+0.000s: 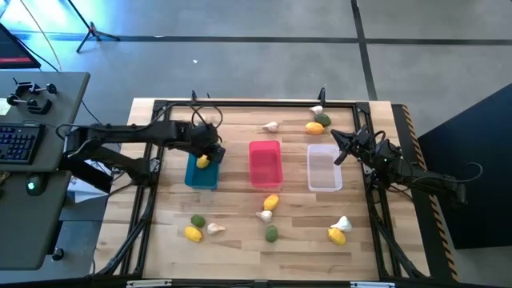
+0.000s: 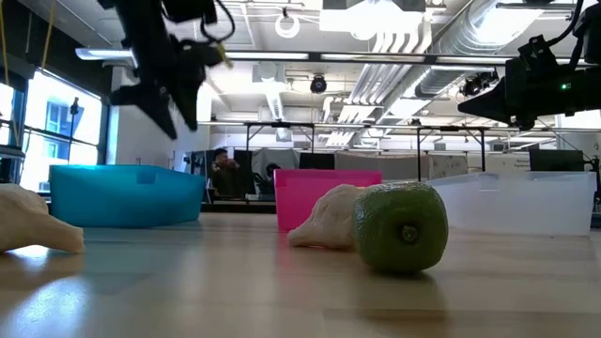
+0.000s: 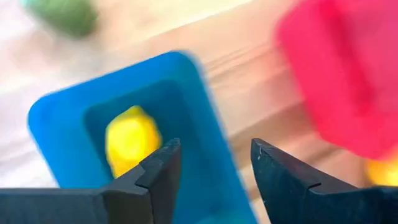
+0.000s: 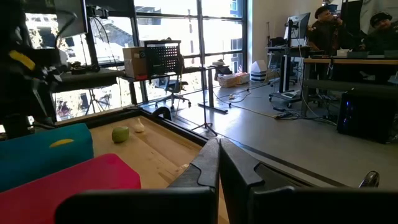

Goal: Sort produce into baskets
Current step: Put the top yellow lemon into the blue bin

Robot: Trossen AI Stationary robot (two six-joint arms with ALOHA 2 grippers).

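My left gripper [image 3: 214, 165] hangs open above the blue basket [image 1: 202, 172], nothing between its fingers. A yellow lemon [image 3: 129, 138] shows inside that basket, below the fingers and apart from them. The pink basket [image 1: 265, 163] and the white basket [image 1: 324, 166] stand in a row to the blue one's right. Lemons, garlic bulbs and green fruits lie loose on the table, among them a lemon [image 1: 271, 202], a garlic [image 1: 265, 214] and a green fruit [image 1: 272, 233] in front of the pink basket. My right gripper [image 4: 219, 162] waits shut, level, beside the white basket's right side.
More produce lies at the near left [image 1: 198, 226], the near right [image 1: 339, 230] and the far side [image 1: 317, 122], with a single garlic [image 1: 270, 126] behind the pink basket. A black frame [image 1: 240, 104] borders the wooden table. A desk with a keyboard [image 1: 20, 142] stands at the left.
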